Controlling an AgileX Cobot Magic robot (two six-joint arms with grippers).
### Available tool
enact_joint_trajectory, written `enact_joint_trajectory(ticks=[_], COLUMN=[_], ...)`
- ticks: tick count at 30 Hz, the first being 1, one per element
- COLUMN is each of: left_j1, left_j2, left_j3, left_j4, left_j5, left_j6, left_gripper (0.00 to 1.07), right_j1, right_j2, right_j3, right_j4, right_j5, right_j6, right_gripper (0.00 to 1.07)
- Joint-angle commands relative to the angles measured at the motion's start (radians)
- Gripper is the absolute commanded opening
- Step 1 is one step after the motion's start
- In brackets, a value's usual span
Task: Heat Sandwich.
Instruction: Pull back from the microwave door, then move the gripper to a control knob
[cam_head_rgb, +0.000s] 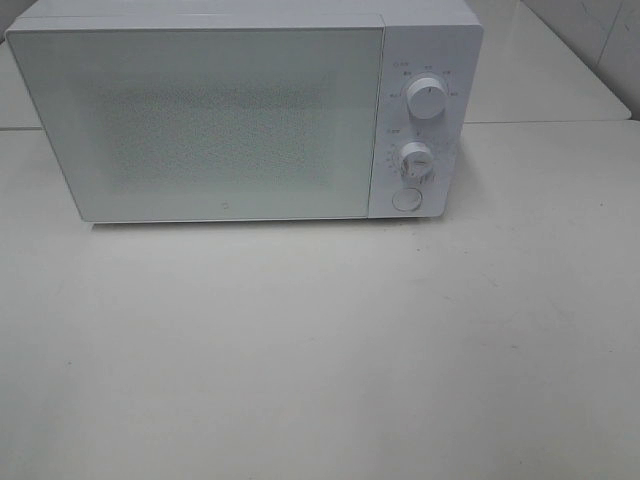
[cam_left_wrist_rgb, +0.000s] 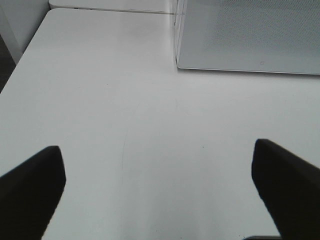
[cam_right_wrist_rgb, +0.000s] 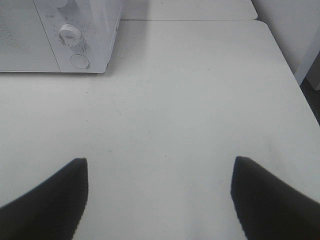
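A white microwave (cam_head_rgb: 240, 115) stands at the back of the white table, its door shut, with two knobs (cam_head_rgb: 427, 100) and a round button (cam_head_rgb: 406, 199) on its right panel. The sandwich is out of view in every frame. My left gripper (cam_left_wrist_rgb: 157, 190) hangs open over bare table, short of the microwave's left front corner (cam_left_wrist_rgb: 178, 62). My right gripper (cam_right_wrist_rgb: 159, 195) is open too, over bare table to the right of the microwave (cam_right_wrist_rgb: 60, 35). Nothing lies between either pair of fingers. Neither arm shows in the exterior high view.
The table (cam_head_rgb: 320, 350) runs wide in front of the microwave. A seam (cam_head_rgb: 550, 122) splits it from another white table behind. The table's left edge (cam_left_wrist_rgb: 22, 55) and right edge (cam_right_wrist_rgb: 295, 75) show in the wrist views.
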Motion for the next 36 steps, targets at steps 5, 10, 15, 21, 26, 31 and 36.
enact_joint_trajectory(ticks=[5, 10, 15, 21, 26, 31, 36], left_j1=[0.002, 0.002, 0.002, 0.002, 0.002, 0.002, 0.002], left_j2=[-0.017, -0.017, -0.017, -0.017, -0.017, -0.017, -0.017], left_j3=[0.002, 0.002, 0.002, 0.002, 0.002, 0.002, 0.002], left_j4=[-0.009, -0.009, -0.009, -0.009, -0.009, -0.009, -0.009], left_j5=[0.001, 0.001, 0.001, 0.001, 0.001, 0.001, 0.001], left_j6=[0.005, 0.005, 0.005, 0.005, 0.005, 0.005, 0.005], left_gripper=[0.96, 0.96, 0.96, 0.96, 0.96, 0.96, 0.96], right_j1=[-0.007, -0.007, -0.007, -0.007, -0.007, -0.007, -0.007], right_j2=[-0.025, -0.025, -0.025, 0.001, 0.059, 0.141, 0.239], right_j3=[0.0, 0.0, 0.0, -0.031, -0.069, -0.069, -0.061], right_j4=[0.002, 0.002, 0.002, 0.006, 0.005, 0.005, 0.005], right_j5=[-0.004, -0.004, -0.004, -0.028, -0.1, -0.189, -0.298], right_j6=[-0.011, -0.011, -0.011, -0.006, -0.006, -0.006, -0.006], right_gripper=[0.76, 0.76, 0.75, 0.75, 0.75, 0.75, 0.75])
